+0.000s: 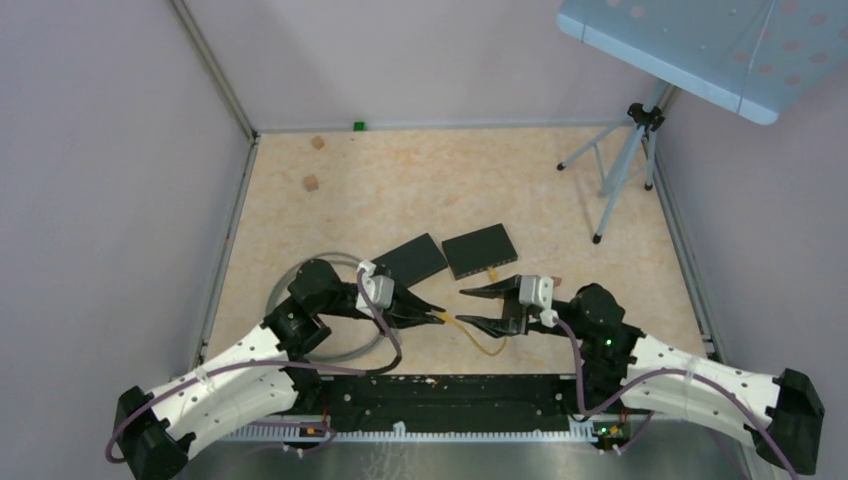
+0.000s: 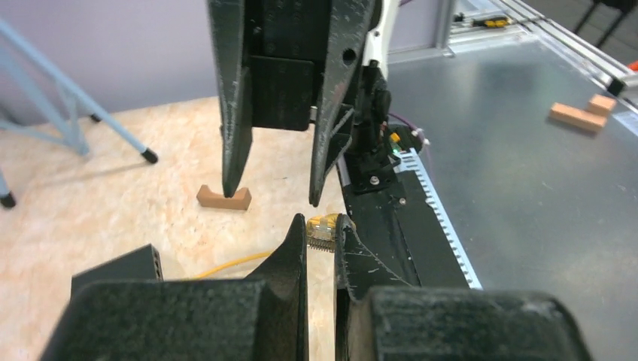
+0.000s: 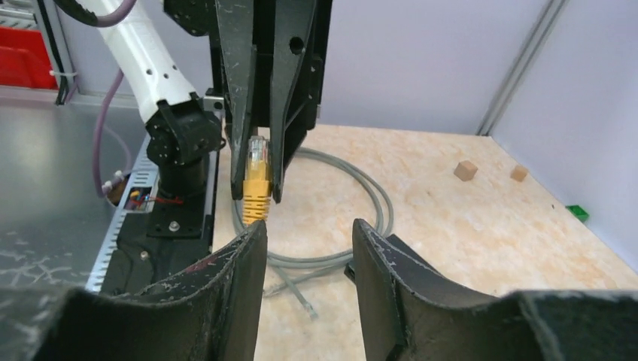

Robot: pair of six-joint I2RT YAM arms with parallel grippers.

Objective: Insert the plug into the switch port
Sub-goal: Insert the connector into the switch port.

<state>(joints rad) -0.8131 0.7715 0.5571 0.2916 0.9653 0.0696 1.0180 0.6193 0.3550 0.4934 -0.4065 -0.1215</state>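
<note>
Left gripper (image 2: 322, 222) is clamped shut on the plug (image 2: 322, 230), pinching it near its clip end. In the right wrist view the plug hangs from those fingers, clear of the table (image 1: 560, 210), with its yellow boot pointing down. Right gripper (image 1: 478, 307) faces it from just beside, its jaws apart with nothing between them. The yellow cable (image 1: 486, 347) drops from the plug, loops over the table and runs up toward the right one of the two black boxes (image 1: 481, 250). Whether it is plugged in there is too small to tell.

My reading is that the plug is picked up and the step in hand is the handover to the right gripper, with no insertion begun. The boxes lie well apart from the plug, farther out on the table. The next move calls for the right gripper to close on the plug, then the left to let go. The left gripper could then steady the box. Which box has the free port I cannot tell.

Count:
- two grippers
- one plug on one yellow cable
- two black boxes, the other one (image 1: 412, 260) to the left
- one coil of grey cable (image 3: 353, 197) under the left arm
- two small wooden cubes (image 1: 311, 183) toward the far left
- one notched wooden block (image 2: 223, 198) near the right gripper
- one tripod (image 1: 622, 165) at the far right
</note>
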